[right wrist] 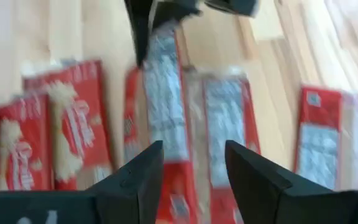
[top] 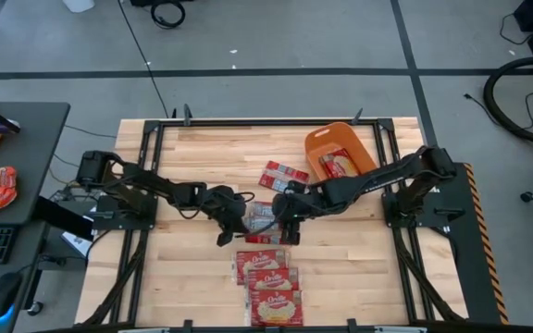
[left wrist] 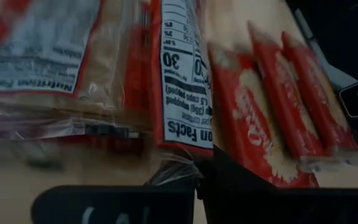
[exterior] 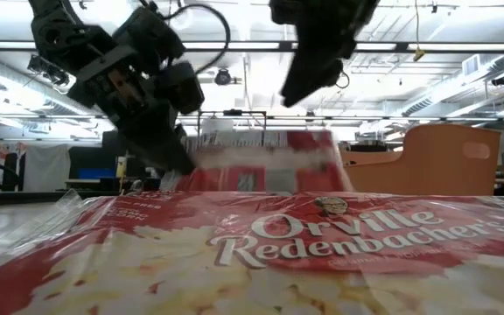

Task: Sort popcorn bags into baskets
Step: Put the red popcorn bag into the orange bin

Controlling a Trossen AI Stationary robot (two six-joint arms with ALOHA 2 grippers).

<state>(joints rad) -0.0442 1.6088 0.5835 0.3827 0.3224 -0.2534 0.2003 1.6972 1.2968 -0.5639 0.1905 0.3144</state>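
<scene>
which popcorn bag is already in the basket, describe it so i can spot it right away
Find the bright orange basket at the far right part of the wooden table, beside the right arm. One red popcorn bag lies inside it. Every other packet lies on the bare wood; this is the only one ringed by orange walls.

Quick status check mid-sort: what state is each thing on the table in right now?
Left end effector: shut on the edge of a middle packet.
Right end effector: open, above the middle packets.
Middle packets: white-and-blue backs showing.
Orange basket: upright, one packet inside.
Front three packets: flat, labels up, overlapping in a row.
Lone packet: flat beside the basket.
</scene>
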